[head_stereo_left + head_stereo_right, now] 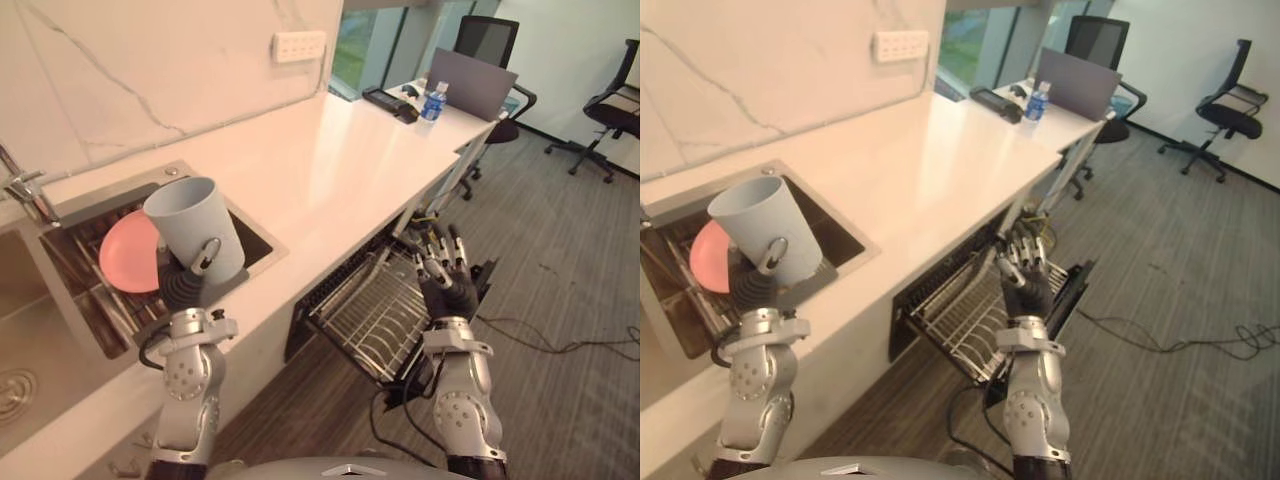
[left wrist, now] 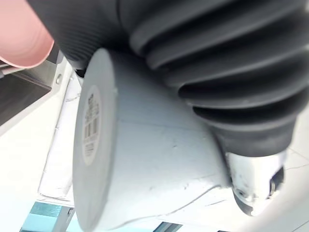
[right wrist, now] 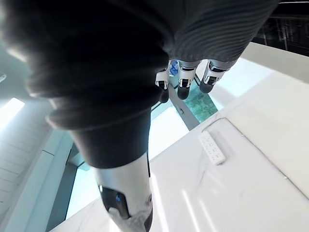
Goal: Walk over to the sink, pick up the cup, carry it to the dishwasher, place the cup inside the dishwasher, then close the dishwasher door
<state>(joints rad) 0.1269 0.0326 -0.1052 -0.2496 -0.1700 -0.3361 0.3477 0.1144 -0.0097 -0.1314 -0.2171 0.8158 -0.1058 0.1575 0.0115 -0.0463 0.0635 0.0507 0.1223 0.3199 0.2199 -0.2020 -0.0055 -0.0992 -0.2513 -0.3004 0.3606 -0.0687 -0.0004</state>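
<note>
My left hand [image 1: 188, 284] curls round the pale grey-blue plastic cup [image 1: 196, 226], raised above the steel sink [image 1: 110, 195]. My right hand [image 1: 446, 280], fingers loosely straight, hovers over the dishwasher's wire rack [image 1: 370, 320]. I'd carry it level and turn slowly.

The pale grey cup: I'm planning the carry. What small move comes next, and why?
Probably swing the left hand, curled round the pale grey plastic cup over the steel sink, rightward toward the pulled-out wire dishwasher rack; the cup is lifted, and the rack lies open below the right hand.
</note>
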